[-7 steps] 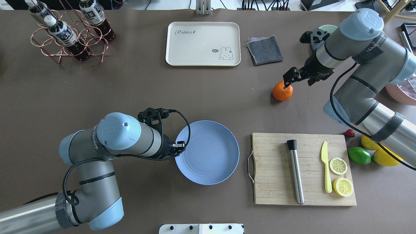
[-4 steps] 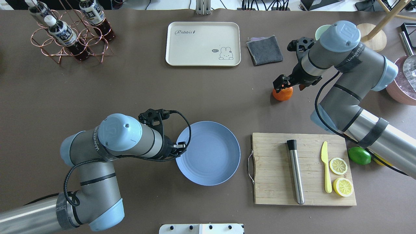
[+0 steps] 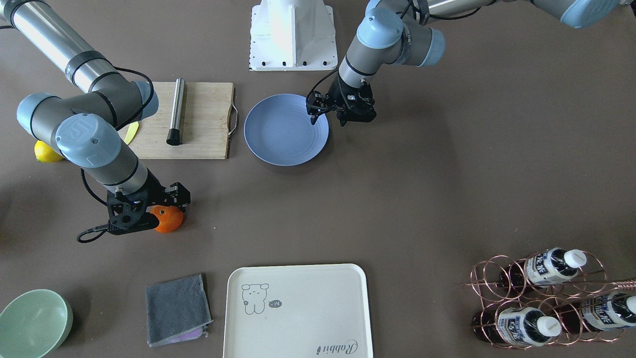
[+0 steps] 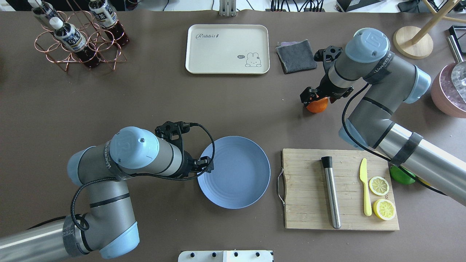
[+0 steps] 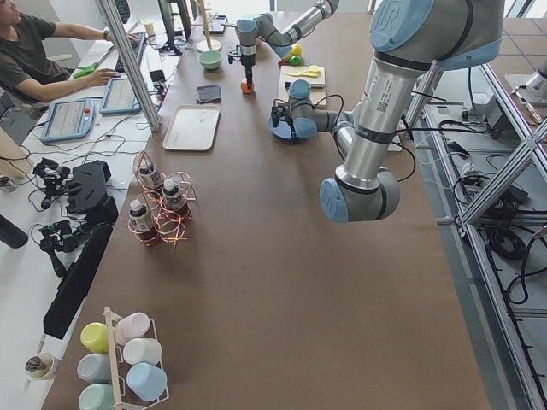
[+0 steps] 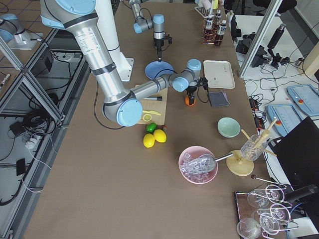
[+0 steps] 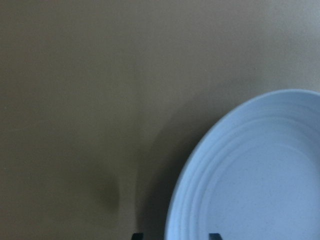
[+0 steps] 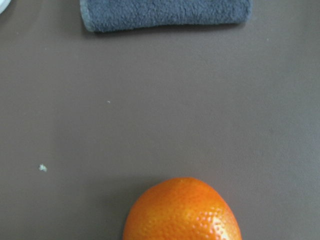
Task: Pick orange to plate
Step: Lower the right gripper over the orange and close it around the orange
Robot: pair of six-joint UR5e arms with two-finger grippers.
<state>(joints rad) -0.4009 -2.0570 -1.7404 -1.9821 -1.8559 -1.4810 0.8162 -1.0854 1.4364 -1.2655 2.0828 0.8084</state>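
The right pincer seemed open over the orange, gripping nothing; closing off-centre could roll it away.

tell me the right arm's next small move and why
Probably lower the right gripper around the orange: it hovers over the fruit, which sits on the table away from the plate, and the wrist view shows no fingers flanking it.

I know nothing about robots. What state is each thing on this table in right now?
orange, whole, resting on the table.
plate, empty, lying flat.
left gripper, open, astride the plate's rim.
right gripper, low over the orange; open.
tray, empty.
cloth, folded.
lemon halves, cut side up on the board.
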